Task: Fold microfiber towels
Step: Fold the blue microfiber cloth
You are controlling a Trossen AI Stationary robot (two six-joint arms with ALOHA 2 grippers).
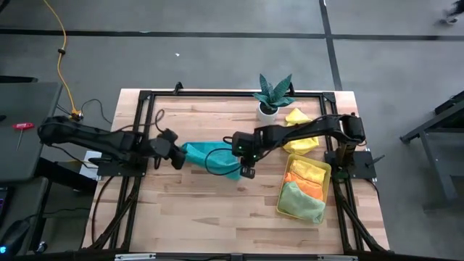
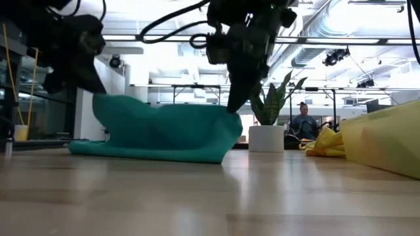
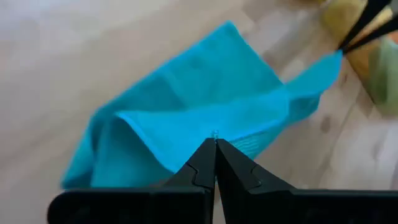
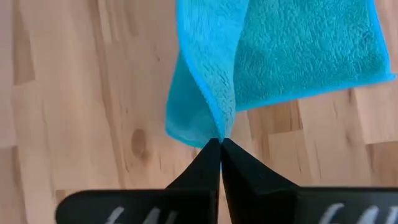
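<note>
A teal microfiber towel lies near the table's middle, held up at two corners and sagging between them; its lower part rests on the wood. My left gripper is shut on its left end. My right gripper is shut on its right, near end. A yellow towel lies crumpled by the plant. Yellow, orange and pale green towels lie in the tray. My left gripper pinches a corner of the towel's edge between its two fingertips, coming from the table's left. The corner is lifted; the cloth slopes down from it, slack. My right gripper pinches a corner of the towel between its two fingertips from above, pointing down. The cloth there is gathered into a fold. The corner is lifted, and the towel hangs slack from it onto the table.
A translucent yellow tray stands at the right. A spiky green plant in a white pot stands at the far edge. Bare wood lies along the near side. A person sits in the room behind.
</note>
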